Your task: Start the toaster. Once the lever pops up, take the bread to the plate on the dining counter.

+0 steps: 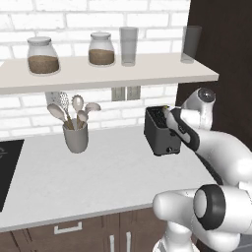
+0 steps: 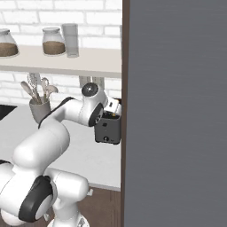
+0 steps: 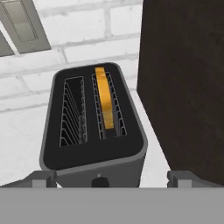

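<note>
Gripper (image 3: 109, 177) open wide, jaws spread to either side of the toaster's front end, holding nothing. Fingertips (image 3: 41, 178) low at the edge of the hand view, one left and one right of the toaster (image 3: 94, 127), whether touching it cannot be told. Small round knob (image 3: 99, 180) of the toaster just between them.

Toaster black, boxy, two slots on top. Left slot empty, wire guides bare. Bread (image 3: 104, 98) standing on edge in the right slot, golden top edge above the opening, raised rather than sunk.

Toaster (image 1: 160, 130) set on the pale worktop (image 1: 88, 177) at its right end, close to the white brick wall (image 1: 29, 113) and just beside a tall dark panel (image 1: 221, 59). Arm bent over from the lower right in the left base view, wrist over the toaster's right side.

Grey utensil holder (image 1: 76, 137) with wooden spoons upright further left on the worktop, well apart from the toaster. Edge of a black cooktop (image 1: 9, 167) at far left.

Shelf (image 1: 98, 74) above: two glass jars (image 1: 43, 55) with brown contents, a clear glass (image 1: 129, 46), another glass near the right end. Double wall outlet (image 1: 126, 93) under the shelf, behind the toaster. Brown cabinet fronts (image 1: 69, 231) below the worktop.
</note>
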You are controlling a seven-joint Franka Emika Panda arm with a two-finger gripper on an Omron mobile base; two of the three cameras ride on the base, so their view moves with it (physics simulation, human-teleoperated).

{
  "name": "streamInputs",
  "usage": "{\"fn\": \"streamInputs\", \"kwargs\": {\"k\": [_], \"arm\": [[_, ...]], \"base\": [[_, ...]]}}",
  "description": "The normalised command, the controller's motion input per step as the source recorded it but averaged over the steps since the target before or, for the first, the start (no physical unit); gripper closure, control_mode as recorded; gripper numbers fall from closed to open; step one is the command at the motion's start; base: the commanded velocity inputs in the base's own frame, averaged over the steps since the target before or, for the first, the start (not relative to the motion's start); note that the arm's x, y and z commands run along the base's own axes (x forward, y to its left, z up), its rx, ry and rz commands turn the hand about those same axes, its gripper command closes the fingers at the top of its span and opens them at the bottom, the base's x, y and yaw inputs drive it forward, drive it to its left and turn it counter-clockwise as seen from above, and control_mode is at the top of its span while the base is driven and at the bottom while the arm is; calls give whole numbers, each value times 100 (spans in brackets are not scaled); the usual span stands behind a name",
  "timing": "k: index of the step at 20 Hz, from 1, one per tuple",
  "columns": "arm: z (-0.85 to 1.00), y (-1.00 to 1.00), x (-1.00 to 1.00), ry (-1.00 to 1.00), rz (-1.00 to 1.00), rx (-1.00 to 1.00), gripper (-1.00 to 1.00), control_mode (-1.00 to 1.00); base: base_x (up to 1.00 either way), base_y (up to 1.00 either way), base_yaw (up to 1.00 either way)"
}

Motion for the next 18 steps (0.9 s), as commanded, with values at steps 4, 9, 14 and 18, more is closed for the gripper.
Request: {"fn": "streamInputs", "kwargs": {"k": [4, 9, 14, 18], "arm": [[0, 0, 5, 0, 2, 0, -100, -100], [0, 1, 20, 0, 1, 0, -100, -100], [-2, 2, 20, 0, 0, 0, -100, -100], [-14, 1, 18, 0, 0, 0, -100, -100]], "base": [[0, 0, 0], [0, 0, 0], [0, 0, 0], [0, 0, 0]]}}
